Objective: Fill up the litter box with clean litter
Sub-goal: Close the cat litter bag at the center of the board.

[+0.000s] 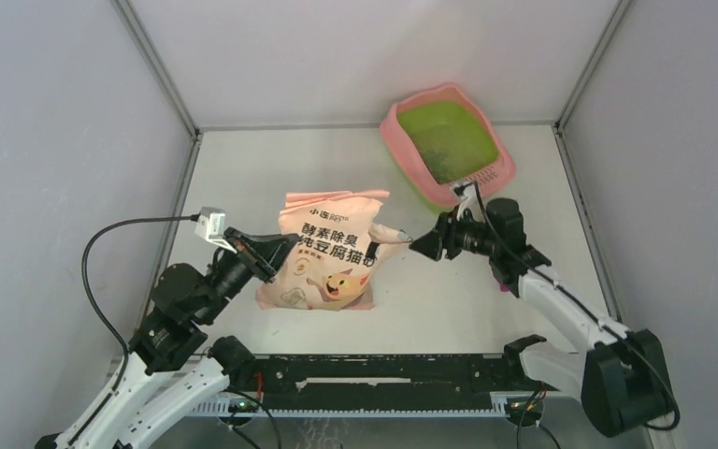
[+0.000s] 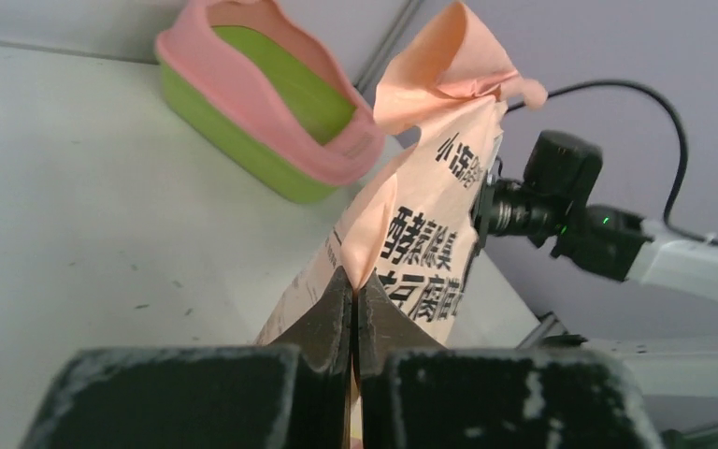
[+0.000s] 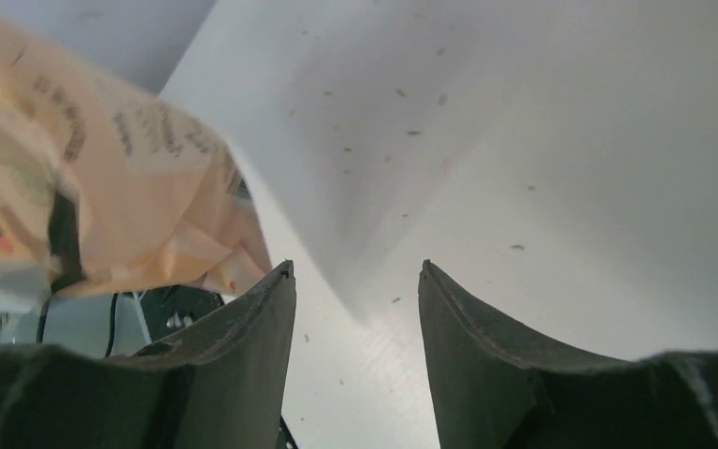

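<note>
- The bag (image 1: 329,251) hung from the left gripper over the middle of the table (image 1: 243,168). The litter box (image 1: 397,140) lay at about 1 o'clock from it, well apart, near the back wall.
- Only a few dark specks of litter (image 1: 446,161) showed in the green basin, so I judged the filling as hardly begun.
- The left gripper (image 2: 352,281) was closed firmly on the thin edge of the bag, on its 9 o'clock side.
- The right gripper (image 3: 355,271) stood open with nothing between its fingers, at the 3 o'clock side of the bag and just beside its corner.
- The step in hand seemed to be taking the bag with both arms.
- The next move probably called for the right gripper to close on that corner. Then both arms should lift together toward 1 o'clock and tilt the bag over the basin.
- I could not tell whether the top of the bag was already open.
</note>
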